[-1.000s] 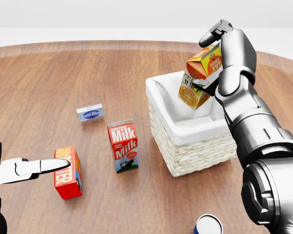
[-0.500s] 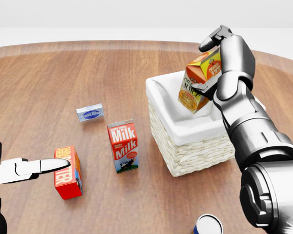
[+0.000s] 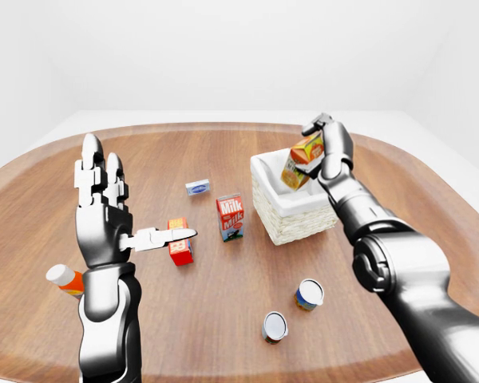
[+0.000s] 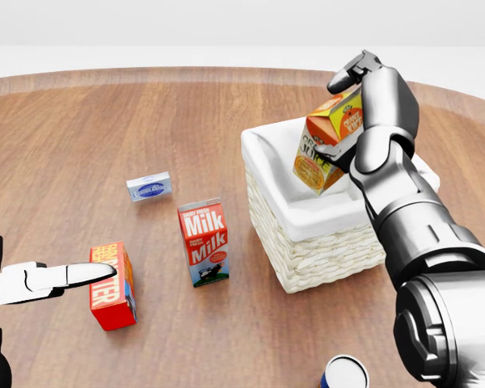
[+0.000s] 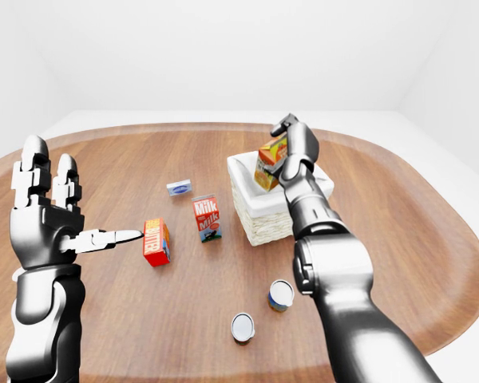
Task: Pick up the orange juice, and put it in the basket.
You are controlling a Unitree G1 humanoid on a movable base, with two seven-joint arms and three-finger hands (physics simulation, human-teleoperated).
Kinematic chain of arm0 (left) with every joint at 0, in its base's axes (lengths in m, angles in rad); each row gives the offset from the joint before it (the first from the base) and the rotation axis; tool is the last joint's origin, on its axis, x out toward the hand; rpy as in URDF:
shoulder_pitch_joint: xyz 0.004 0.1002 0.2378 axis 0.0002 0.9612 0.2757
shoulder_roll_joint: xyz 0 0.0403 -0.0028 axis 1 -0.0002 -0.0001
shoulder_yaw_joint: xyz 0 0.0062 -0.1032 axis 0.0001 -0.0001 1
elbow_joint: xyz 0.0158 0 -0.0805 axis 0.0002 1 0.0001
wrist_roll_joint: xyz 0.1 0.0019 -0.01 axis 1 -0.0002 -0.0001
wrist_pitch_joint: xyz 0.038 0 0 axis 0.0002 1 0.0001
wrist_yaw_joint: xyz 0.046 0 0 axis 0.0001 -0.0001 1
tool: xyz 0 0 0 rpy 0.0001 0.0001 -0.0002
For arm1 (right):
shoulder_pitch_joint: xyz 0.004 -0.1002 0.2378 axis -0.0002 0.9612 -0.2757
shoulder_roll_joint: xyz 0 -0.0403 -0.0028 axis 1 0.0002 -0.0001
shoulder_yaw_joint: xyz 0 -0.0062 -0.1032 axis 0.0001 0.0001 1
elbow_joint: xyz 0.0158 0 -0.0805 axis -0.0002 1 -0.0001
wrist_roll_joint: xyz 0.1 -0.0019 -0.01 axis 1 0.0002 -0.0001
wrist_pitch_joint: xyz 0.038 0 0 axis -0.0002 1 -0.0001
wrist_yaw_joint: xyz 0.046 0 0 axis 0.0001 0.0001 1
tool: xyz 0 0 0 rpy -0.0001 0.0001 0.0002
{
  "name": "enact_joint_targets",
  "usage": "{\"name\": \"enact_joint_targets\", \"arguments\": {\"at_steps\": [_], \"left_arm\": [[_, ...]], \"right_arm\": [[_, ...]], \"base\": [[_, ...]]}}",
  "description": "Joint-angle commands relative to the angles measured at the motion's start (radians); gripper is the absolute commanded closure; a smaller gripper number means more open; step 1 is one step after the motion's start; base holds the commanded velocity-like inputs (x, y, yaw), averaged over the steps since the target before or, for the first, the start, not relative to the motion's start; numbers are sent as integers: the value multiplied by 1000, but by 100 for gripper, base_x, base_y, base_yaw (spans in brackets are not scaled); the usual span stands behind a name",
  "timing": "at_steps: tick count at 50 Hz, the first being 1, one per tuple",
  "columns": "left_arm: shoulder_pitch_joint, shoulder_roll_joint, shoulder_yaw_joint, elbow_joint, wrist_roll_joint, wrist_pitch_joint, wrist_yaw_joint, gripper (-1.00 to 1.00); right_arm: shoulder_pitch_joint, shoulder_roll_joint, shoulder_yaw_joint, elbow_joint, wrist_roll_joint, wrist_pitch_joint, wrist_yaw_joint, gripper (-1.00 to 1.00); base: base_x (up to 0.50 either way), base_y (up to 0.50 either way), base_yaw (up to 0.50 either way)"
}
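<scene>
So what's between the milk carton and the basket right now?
Nothing: in the head view only bare wooden table separates the milk carton from the basket. The juice carton is in the right hand above the basket.

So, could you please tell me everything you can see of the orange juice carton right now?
The orange juice carton is a gable-topped box, seemingly printed cardboard, orange with a green-lettered white panel and a round orange picture low on its face. It is tilted, its top leaning toward the head view's right, and held in the air over the basket, its lower end dipping below the white-lined rim. The right robot hand closes round its upper part; nothing else visibly touches it.
</scene>
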Motion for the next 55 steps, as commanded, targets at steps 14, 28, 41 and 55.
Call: {"name": "enact_joint_targets", "arguments": {"at_steps": [14,28,41,55], "left_arm": [[0,0,0,0,0,0,0,-100],[1,-2,1,-27,-4,0,6,-100],[-1,-2,1,-27,-4,0,7,-100],[-2,-1,1,-25,-4,0,7,-100]], "right_arm": [[7,2,-15,-8,-53,2,-44,100],[17,11,-17,-6,-64,7,-43,100],[26,14,-20,-6,-69,9,-47,76],[30,15,-22,-5,-74,4,-44,-76]], "base": [[0,0,0],[0,0,0],[0,0,0],[0,0,0]]}}
